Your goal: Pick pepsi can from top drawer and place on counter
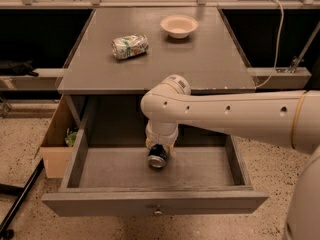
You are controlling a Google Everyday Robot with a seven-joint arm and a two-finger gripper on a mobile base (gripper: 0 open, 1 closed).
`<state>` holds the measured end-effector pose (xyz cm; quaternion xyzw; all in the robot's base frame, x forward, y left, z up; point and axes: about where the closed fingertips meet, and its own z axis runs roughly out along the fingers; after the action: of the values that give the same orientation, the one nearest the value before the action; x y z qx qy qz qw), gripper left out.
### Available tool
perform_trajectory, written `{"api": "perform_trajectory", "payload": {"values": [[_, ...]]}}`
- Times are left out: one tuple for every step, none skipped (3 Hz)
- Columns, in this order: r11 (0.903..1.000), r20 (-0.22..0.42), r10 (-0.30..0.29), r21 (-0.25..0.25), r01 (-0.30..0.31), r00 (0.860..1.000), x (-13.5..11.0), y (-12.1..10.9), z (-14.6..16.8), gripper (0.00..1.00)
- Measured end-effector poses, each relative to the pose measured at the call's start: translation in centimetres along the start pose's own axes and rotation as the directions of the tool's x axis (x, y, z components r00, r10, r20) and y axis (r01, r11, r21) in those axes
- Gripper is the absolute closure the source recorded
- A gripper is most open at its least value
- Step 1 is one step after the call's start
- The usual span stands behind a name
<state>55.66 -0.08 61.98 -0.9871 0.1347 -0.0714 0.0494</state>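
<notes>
Though we cannot tell if our hand (160,146), down in the wide grey wooden drawer (210,168), grips the small blue can (157,158), we hold still.

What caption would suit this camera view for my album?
Robot's gripper reaches into the open top drawer at the pepsi can.
</notes>
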Motion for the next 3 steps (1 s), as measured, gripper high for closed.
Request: {"api": "perform_trajectory", "payload": {"values": [[1.0000,0.011,0.007,0.006,-0.007,1.000,0.1,0.1,0.0,1.00],[0.9986,-0.004,0.042,0.033,-0.042,0.999,0.0,1.2,-1.1,1.00],[0.9888,-0.073,0.130,0.083,-0.124,0.989,-0.3,5.1,-4.8,1.00]]}}
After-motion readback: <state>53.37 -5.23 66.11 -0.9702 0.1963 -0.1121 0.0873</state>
